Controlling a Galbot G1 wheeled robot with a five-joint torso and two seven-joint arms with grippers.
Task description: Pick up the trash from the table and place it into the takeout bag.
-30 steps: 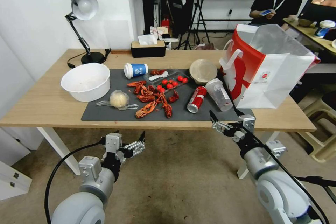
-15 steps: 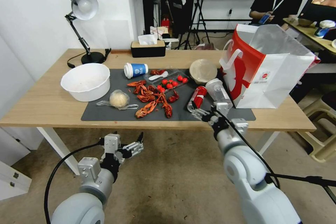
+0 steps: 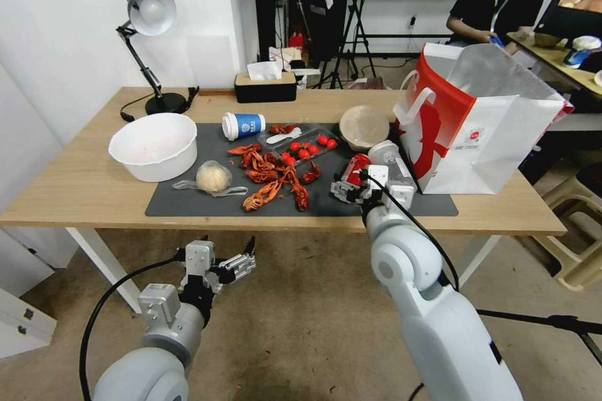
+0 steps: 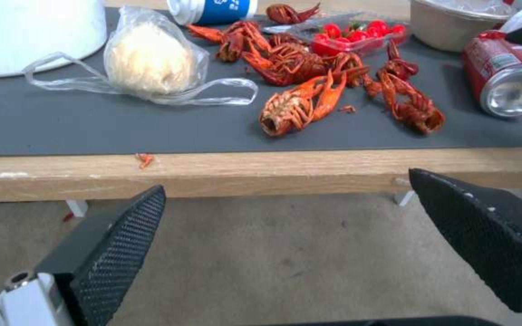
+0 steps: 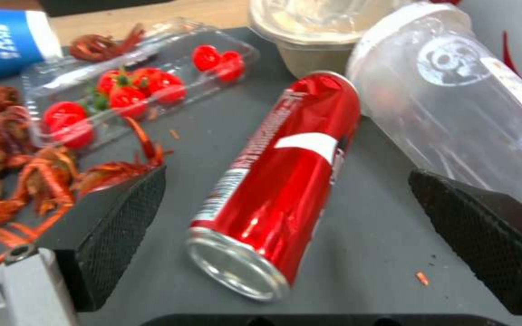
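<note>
We see the right claw (image 5: 285,235) spread wide over the grey mat (image 3: 188,203), the red soda can (image 5: 279,181) lying between its fingers, untouched. Beyond it stands the takeout bag (image 3: 483,144) on the light-wood surface (image 3: 75,188). The left claw (image 3: 241,255) hangs open below the surface's near edge, above the concrete floor (image 3: 301,313).

Red soda can (image 5: 279,181) with white stripe; dark grey mat (image 5: 369,235); red-and-white takeout bag (image 3: 483,138).

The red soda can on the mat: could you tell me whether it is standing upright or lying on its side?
Lying on its side: the red soda can rests lengthwise on the dark mat, its round end facing the open right gripper.
</note>
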